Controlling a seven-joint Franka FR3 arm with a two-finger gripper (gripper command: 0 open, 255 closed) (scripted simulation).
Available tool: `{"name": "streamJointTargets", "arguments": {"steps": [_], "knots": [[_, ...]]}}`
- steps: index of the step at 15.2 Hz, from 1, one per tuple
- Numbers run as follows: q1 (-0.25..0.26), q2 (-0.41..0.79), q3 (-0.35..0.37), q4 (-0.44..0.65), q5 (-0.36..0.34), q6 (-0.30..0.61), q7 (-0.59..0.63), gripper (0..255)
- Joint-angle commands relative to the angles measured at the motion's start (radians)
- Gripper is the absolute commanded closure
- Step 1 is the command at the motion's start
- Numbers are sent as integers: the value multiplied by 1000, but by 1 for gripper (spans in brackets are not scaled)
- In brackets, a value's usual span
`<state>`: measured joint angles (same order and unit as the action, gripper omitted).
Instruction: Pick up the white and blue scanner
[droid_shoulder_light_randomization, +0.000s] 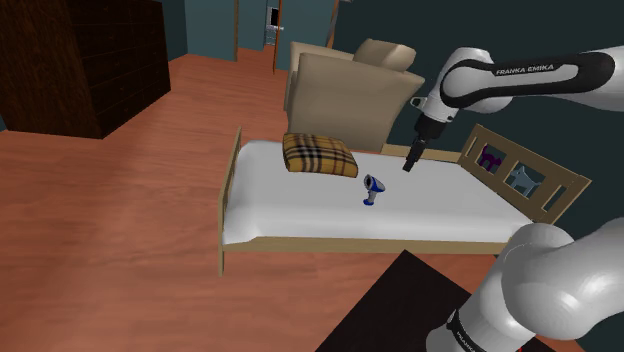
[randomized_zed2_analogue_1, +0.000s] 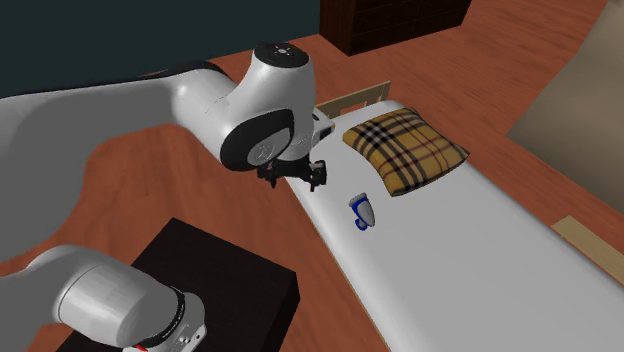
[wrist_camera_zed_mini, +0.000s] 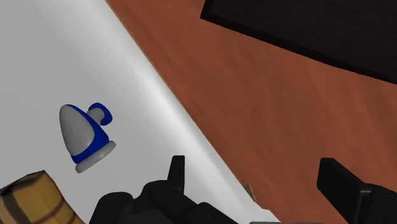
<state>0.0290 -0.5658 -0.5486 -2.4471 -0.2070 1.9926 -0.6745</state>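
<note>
The scanner (droid_shoulder_light_randomization: 371, 188) is a small blue and grey-white piece lying on the white mattress (droid_shoulder_light_randomization: 300, 205) of a wooden bed, just in front of a plaid pillow (droid_shoulder_light_randomization: 320, 154). My black gripper (droid_shoulder_light_randomization: 413, 158) hangs in the air above the bed, to the shoulder view's right of the scanner and apart from it. In the second exterior view the gripper (randomized_zed2_analogue_1: 300, 175) hovers over the mattress edge, with the scanner (randomized_zed2_analogue_1: 362, 211) to its right. In the wrist view the fingers (wrist_camera_zed_mini: 176, 168) stand apart with nothing between them, and the scanner (wrist_camera_zed_mini: 83, 135) lies well beyond the left finger.
A beige armchair (droid_shoulder_light_randomization: 345, 85) stands behind the bed and a dark wooden cabinet (droid_shoulder_light_randomization: 80, 60) at the far left. The bed's end board (droid_shoulder_light_randomization: 520, 175) holds small figures. My black stand (randomized_zed2_analogue_1: 220, 290) sits on the wood floor (droid_shoulder_light_randomization: 120, 230) beside the bed.
</note>
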Motion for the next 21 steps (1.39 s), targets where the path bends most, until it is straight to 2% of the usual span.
{"name": "streamJointTargets", "arguments": {"steps": [1, 4, 6, 8, 10, 11, 13, 15, 18, 21], "knots": [[27, 68, -72, 28, 20, 42, -95, 0], [82, 188, -186, 82, 82, 97, -248, 0], [127, 283, -266, 127, 152, 126, -365, 0], [174, 396, -347, 180, 254, 144, -501, 0], [206, 537, -415, 243, 397, 142, -661, 0], [206, 616, -434, 278, 480, 131, -746, 0], [156, 769, -423, 358, 632, 92, -898, 0], [68, 893, -368, 442, 737, 49, -1008, 0], [-56, 1048, -285, 578, 840, -11, -1120, 0], [-165, 1186, -212, 727, 905, -68, -1194, 0]]}}
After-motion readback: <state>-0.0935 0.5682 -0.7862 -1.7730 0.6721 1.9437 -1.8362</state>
